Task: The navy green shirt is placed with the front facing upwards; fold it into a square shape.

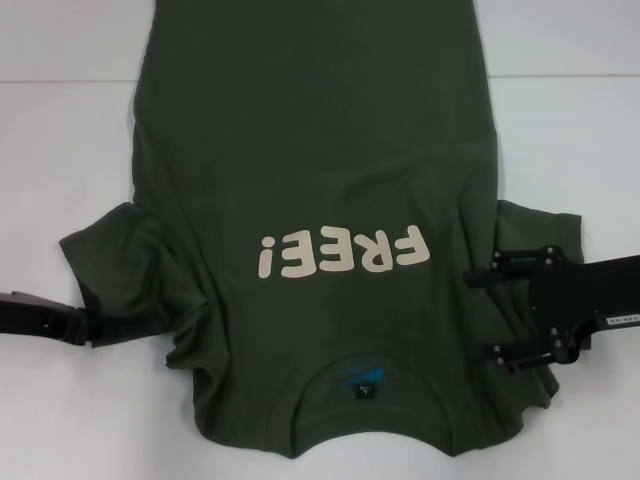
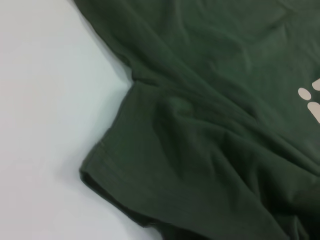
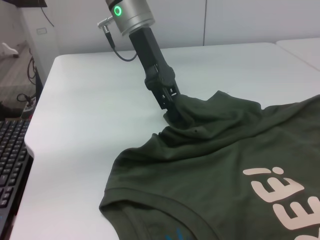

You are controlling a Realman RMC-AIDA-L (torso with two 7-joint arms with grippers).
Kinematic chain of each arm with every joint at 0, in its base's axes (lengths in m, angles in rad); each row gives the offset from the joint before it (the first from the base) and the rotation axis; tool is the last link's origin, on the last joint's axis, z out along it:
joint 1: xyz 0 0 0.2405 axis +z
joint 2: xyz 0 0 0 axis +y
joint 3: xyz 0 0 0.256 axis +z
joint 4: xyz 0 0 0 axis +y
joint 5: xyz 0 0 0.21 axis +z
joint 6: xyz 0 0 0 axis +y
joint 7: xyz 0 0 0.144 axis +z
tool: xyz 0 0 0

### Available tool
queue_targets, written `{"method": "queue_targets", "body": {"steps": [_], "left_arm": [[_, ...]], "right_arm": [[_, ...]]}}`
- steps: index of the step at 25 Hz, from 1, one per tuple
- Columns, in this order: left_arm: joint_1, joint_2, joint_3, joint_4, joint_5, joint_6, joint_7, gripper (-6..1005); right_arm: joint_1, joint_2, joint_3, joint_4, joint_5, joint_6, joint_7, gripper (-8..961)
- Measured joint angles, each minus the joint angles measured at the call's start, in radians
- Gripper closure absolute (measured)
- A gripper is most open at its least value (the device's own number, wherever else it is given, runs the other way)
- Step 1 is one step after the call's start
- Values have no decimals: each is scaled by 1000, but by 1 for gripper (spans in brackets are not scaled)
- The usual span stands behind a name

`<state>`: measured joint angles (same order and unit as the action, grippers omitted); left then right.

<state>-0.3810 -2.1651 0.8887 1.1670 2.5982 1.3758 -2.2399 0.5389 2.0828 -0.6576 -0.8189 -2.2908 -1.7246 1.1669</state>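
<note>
A big white table [image 1: 60, 130] fills the space in front of the robot. The navy green shirt [image 1: 320, 150] lies spread on it, front side up. Its collar [image 1: 365, 385] is at the robot's end, between the two grippers, and its body runs away from them to the far edge.

The cream word "FREE!" [image 1: 345, 252] sits on the chest, just past the collar and between the two grippers.

The left gripper [image 3: 171, 111] is down at the shirt's left sleeve [image 1: 110, 250]. From the right wrist camera you can see its black fingers [image 3: 168, 100] pinched together on the sleeve cloth, and the cloth is bunched up in a little heap around them. The shirt's body spreads out from this gripper toward the other arm. A green ring light [image 3: 118, 10] glows on the silver wrist above it.

The right gripper [image 1: 482, 312] is at the other side, over the right sleeve [image 1: 535, 225]. Its two thin black fingers [image 1: 500, 265] are wide apart and point in at the shirt's body. Their tips hover above the cloth, and they are not pinching anything.

A black keyboard [image 3: 12, 155] sits off past the table's edge, well behind the left gripper.
</note>
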Motion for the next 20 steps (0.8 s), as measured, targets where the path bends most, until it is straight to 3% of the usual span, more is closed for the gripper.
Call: {"method": "queue_targets", "body": {"steps": [18,20], "left_arm": [[-9,-1,27,7,-6,35,3,991],[-9,-1,24,21,-10,50,3,990]], "right_arm": [[-1,0,6,0,4,2,-1,88],[-1,0,7,0,4,3,-1,88]]}}
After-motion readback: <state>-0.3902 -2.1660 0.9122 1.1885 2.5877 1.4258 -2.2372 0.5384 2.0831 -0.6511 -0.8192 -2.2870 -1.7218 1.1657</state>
